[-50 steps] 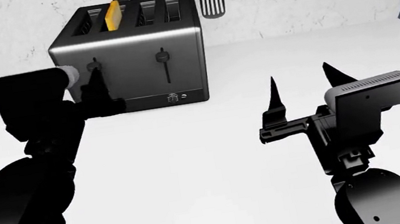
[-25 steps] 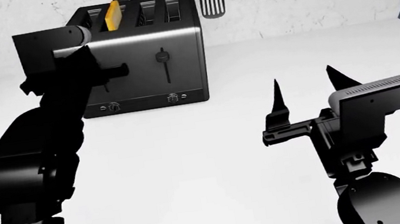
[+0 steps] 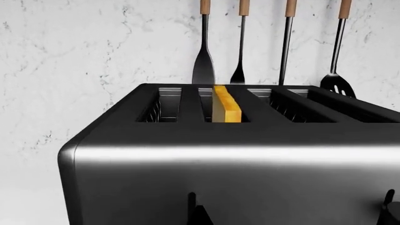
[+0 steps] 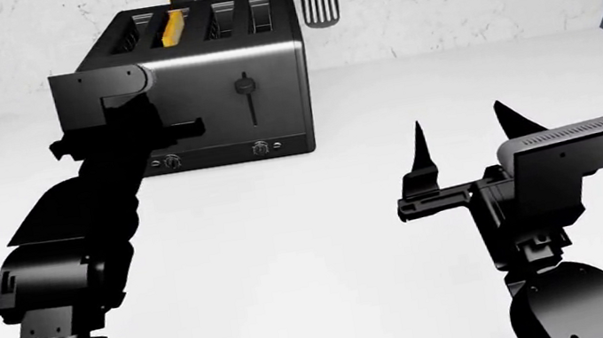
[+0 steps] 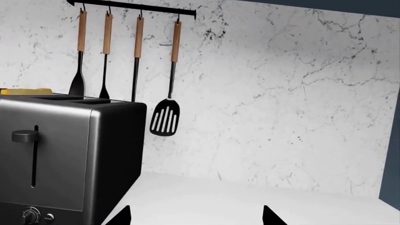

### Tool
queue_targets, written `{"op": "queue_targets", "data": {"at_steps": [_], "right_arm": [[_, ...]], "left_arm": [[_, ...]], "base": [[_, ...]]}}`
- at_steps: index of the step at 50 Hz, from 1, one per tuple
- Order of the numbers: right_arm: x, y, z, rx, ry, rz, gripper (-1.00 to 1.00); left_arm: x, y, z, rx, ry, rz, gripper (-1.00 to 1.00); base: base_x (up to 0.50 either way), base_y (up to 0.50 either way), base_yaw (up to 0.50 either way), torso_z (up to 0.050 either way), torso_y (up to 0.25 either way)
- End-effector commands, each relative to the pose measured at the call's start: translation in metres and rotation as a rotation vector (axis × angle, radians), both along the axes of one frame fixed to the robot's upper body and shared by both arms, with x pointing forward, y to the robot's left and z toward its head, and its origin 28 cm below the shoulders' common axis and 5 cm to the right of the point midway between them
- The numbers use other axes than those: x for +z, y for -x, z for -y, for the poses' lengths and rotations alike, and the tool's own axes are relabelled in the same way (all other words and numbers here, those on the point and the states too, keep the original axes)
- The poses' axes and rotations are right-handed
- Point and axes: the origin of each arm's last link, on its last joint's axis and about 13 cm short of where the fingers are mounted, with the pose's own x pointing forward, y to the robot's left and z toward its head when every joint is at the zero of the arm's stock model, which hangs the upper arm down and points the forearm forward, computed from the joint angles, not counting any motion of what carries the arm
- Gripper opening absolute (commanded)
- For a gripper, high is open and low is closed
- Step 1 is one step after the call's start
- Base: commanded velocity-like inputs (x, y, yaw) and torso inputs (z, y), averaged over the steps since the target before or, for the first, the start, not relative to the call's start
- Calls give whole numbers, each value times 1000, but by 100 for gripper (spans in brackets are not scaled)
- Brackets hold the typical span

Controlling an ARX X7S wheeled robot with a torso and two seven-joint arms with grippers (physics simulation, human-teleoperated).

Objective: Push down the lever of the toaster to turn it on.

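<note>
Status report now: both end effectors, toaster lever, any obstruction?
Left end effector at toaster front, state unclear. Right end effector open, empty. Left lever hidden behind arm; right lever up.

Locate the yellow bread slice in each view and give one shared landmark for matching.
Head view: bread slice in the toaster's second slot from the left.
Left wrist view: slice upright in the second slot.
Right wrist view: only a yellow sliver shows.
Shared landmark: slotted spatula hanging on the wall.
</note>
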Motion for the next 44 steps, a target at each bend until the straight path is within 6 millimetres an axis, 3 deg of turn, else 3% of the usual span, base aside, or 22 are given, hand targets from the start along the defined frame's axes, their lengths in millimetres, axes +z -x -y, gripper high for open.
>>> {"op": "queue_targets", "data": {"at_steps": [1,28,44], "right_arm": [[0,0,0,-1,-1,1,100],[0,1,1,-3,-5,2,100],[-1,0,0,3,-5,-2,100]], "left_arm": [[-26,3,-3,10,-12,-73,-100],[-75,15,-4,3,-9,-191,-100],[-70,17,-4,-4,1,-182,-100]], "base": [[0,0,0,0,0],[0,0,0,0,0],[0,0,0,0,0]]}}
